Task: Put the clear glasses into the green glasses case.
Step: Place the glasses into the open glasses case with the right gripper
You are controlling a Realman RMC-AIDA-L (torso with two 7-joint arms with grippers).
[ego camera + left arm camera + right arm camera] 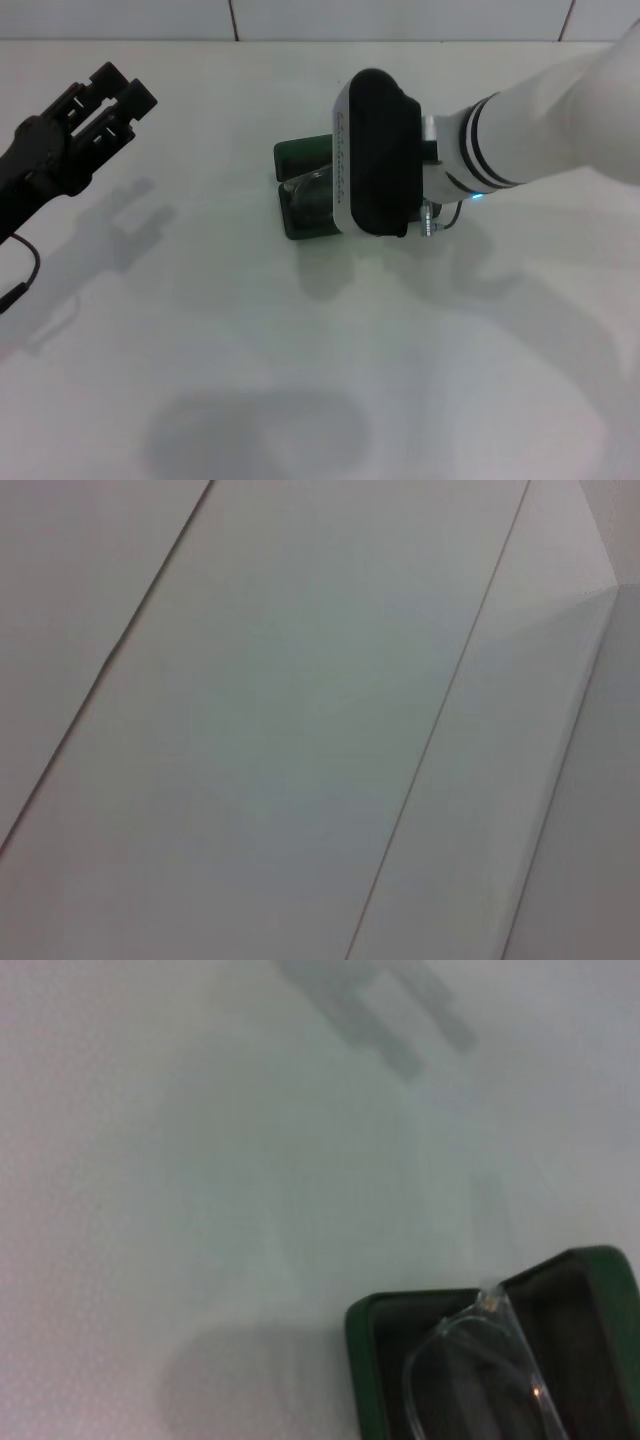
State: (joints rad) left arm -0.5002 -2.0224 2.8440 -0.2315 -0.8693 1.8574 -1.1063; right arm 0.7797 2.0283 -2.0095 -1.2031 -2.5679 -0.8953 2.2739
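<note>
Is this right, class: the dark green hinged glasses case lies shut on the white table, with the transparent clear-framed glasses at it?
Not quite. The dark green hinged glasses case lies open, not shut; the right wrist view shows its dark lining with the transparent clear-framed glasses in it.

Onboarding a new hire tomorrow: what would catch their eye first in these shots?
The right arm's bulky black-and-white wrist hangs directly over the open green case mid-table, hiding most of it. In the right wrist view, the clear glasses sit in the case's dark lining. The left pincer hovers far off to the robot's left, holding nothing.
</note>
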